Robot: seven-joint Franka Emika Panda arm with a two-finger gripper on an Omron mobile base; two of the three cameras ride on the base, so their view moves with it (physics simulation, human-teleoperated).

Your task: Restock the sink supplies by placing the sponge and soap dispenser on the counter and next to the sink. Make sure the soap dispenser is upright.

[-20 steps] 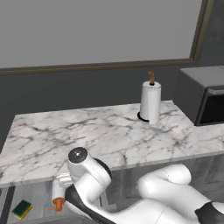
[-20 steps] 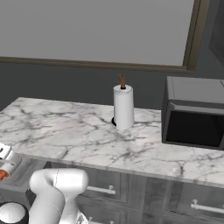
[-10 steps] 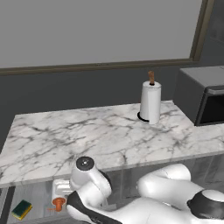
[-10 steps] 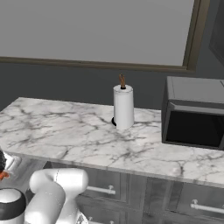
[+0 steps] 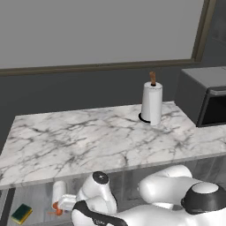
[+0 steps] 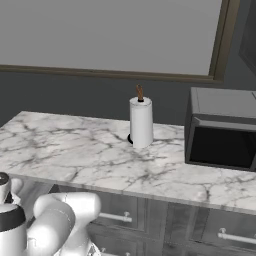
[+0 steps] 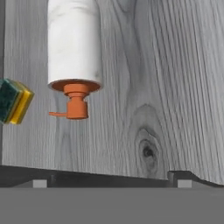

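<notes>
A white marble counter (image 5: 88, 145) with grey veins runs across the middle. A white paper-towel roll (image 5: 151, 104) on a brown spindle stands upright near the counter's back edge, towards the right. A dark microwave (image 5: 206, 95) sits at the counter's right end. Below the counter's front edge, at the left, the soap dispenser (image 5: 58, 194) lies on a grey wooden surface (image 5: 31, 196), orange pump towards the camera. The sponge (image 5: 21, 213) lies near it, further left.

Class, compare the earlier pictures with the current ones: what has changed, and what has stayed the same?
The arm has swung lower, down below the counter edge toward the soap dispenser, nothing taken hold of. The dispenser and the sponge shifted slightly towards the camera; the paper towel roll and the microwave stayed put.
</notes>
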